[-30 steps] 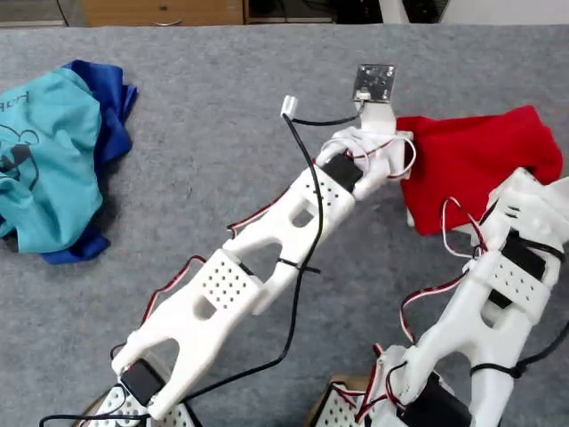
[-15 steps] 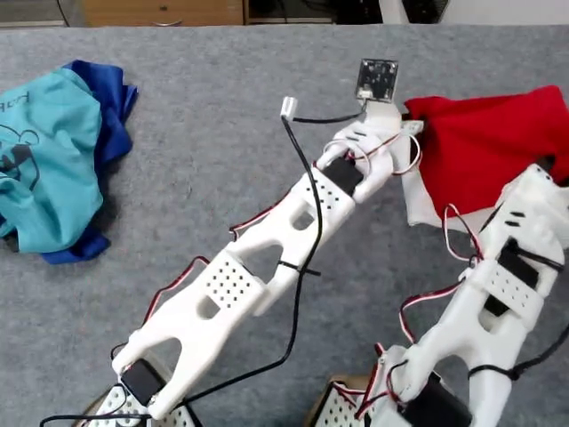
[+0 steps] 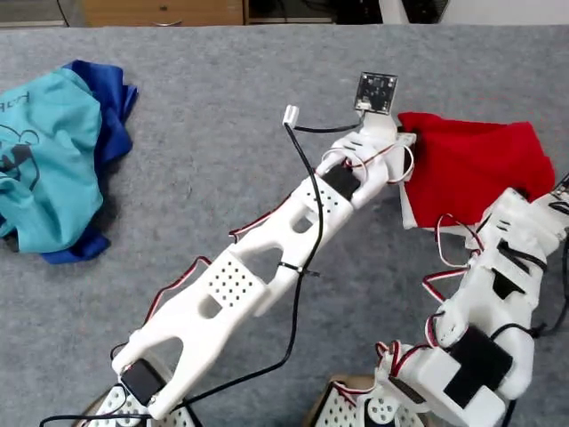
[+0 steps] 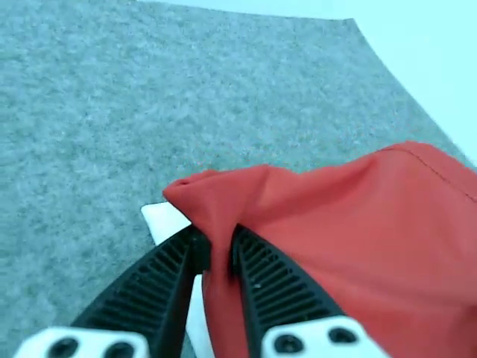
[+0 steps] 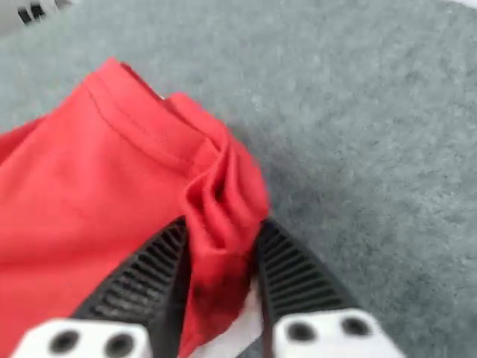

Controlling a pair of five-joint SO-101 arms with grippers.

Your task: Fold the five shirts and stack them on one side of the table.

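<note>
Both left tool (image 4: 218, 239) and right tool (image 5: 222, 231) pinch the red shirt (image 3: 471, 169).

No text, number or sign can be read. The teal shirt (image 3: 49, 151) at the left edge of the worktop (image 3: 222, 133) carries a dark graphic, cut off and too small to make out

Red shirt (image 3: 471, 169), teal shirt (image 3: 49, 169), seemingly dark-printed, blue shirt (image 3: 111, 98), grey table (image 3: 222, 133)
</note>
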